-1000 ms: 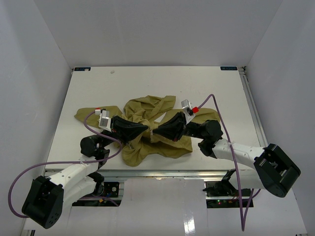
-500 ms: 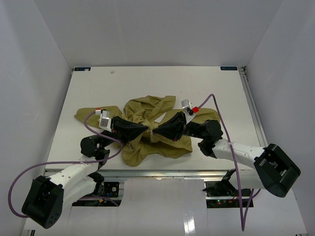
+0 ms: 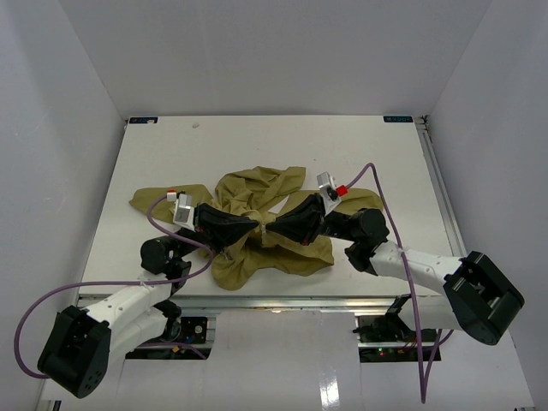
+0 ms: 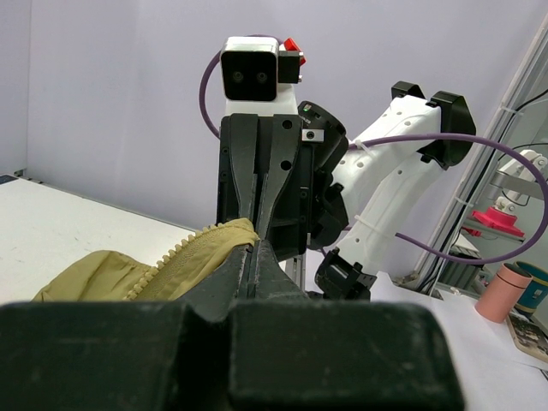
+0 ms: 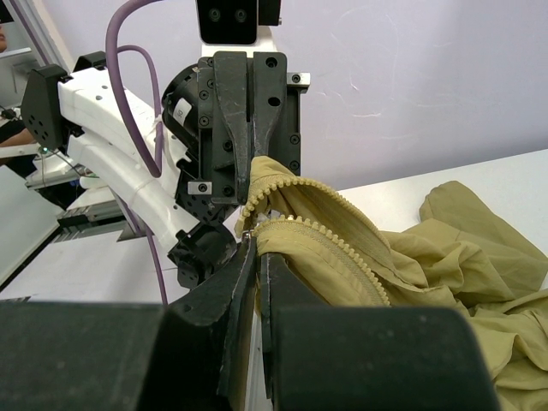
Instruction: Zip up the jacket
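Olive jacket (image 3: 278, 184) crumpled on white surface (image 3: 257, 145), near its front edge. Tip to tip, left hand (image 3: 254, 228) and right hand (image 3: 267, 229), each pinched shut on a zipper edge (image 5: 312, 229). Teeth rows apart; zipping apparently not started, full length left.

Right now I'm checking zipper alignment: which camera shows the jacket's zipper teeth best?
Right wrist: both rows of pale zipper teeth on the olive fabric jacket show. Left wrist shows one row; top view, too small.
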